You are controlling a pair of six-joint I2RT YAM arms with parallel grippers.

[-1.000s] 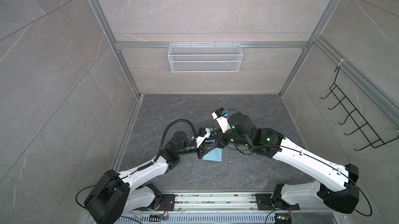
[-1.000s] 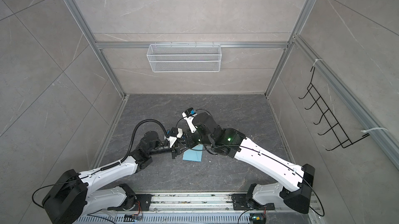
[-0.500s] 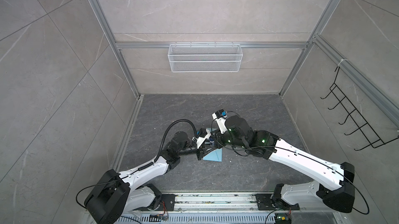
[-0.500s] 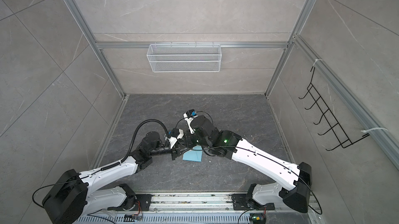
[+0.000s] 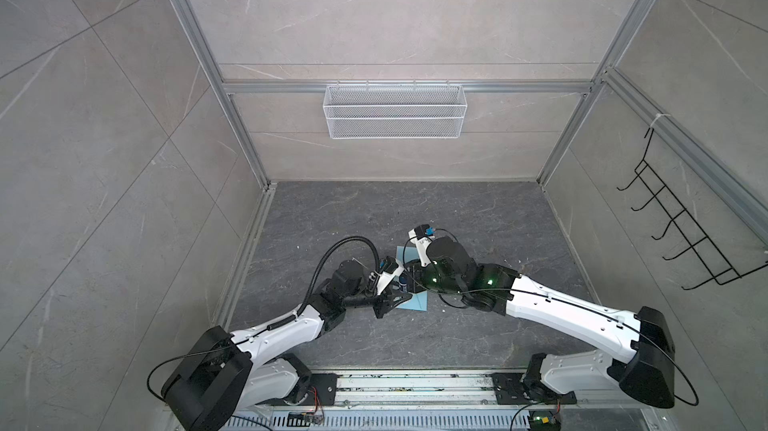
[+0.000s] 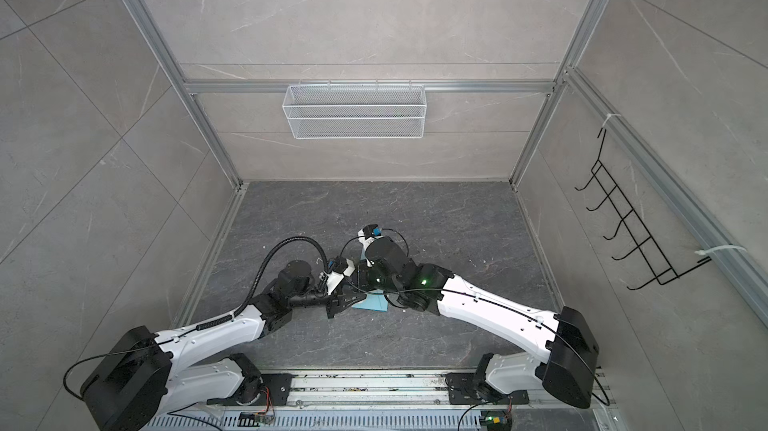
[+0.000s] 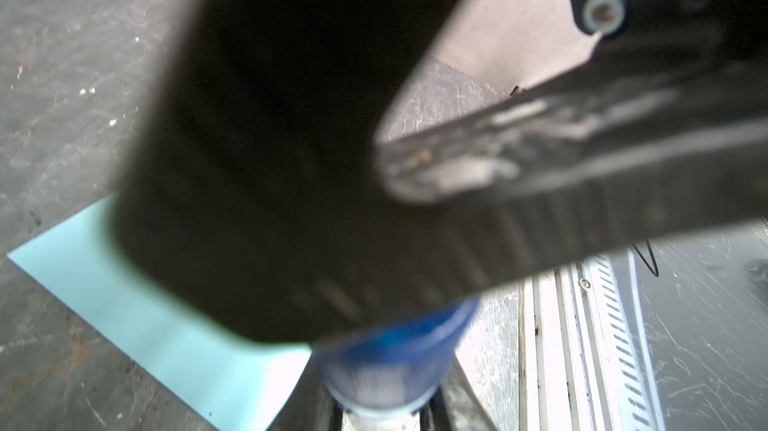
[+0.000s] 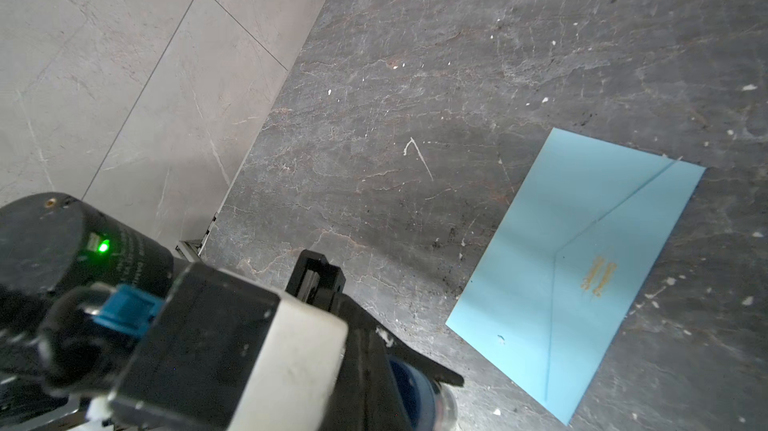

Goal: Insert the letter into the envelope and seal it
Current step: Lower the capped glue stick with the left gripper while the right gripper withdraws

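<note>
Overall, one enclosure is recorded, closed in by three walls of pale grey veined tile that are held in aluminium framing. One floor of dark grey veined stone is laid within it. Scuffs and scattered white specks are noted on it in the right wrist view. One slotted metal rail is fixed along the near edge, and two white-and-black arms are mounted on it. One white wire-mesh basket is hung on the back wall. One black wire rack with five hooks is hung on the right wall.

One envelope, light blue, is laid flat on the floor near the middle, towards the rail. Its pointed flap is folded down, and a yellowish smear is seen on the flap near its tip. In both top views it is largely covered by the two wrists, which are positioned close together above it.

One blue cylindrical stick with a clear end is clamped between the fingers of the left gripper, near a corner of the envelope. Whether it touches the floor cannot be told. The right gripper is held close beside the left one over the envelope, and its fingers are pressed together.
</note>
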